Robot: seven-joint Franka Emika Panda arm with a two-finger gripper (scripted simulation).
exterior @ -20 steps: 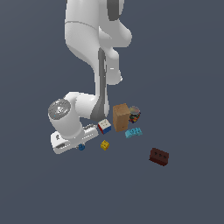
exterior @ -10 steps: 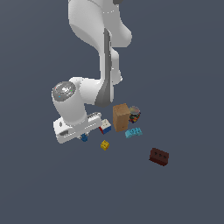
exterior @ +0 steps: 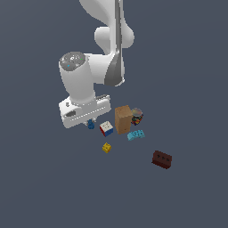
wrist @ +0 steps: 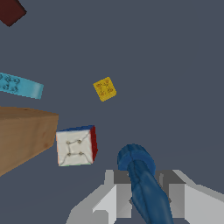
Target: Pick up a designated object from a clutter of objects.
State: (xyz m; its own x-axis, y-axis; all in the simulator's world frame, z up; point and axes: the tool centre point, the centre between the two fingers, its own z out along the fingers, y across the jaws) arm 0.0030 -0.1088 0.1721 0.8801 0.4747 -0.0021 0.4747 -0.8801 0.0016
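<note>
Claw pinches the blue knob lengthwise, its rounded end pointing past the fingertips.

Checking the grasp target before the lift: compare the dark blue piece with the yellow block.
The dark blue piece is long, narrow and rounded; the yellow block is squat and square, with marks on top. The blue piece sits between the fingers of the gripper; the yellow block lies free, apart from everything. Both are small next to the tan box.

The arm has glossy white rounded links with dark grey joint seams, a grey-capped wrist (cyan dots), and a white, blocky pincer.
</note>
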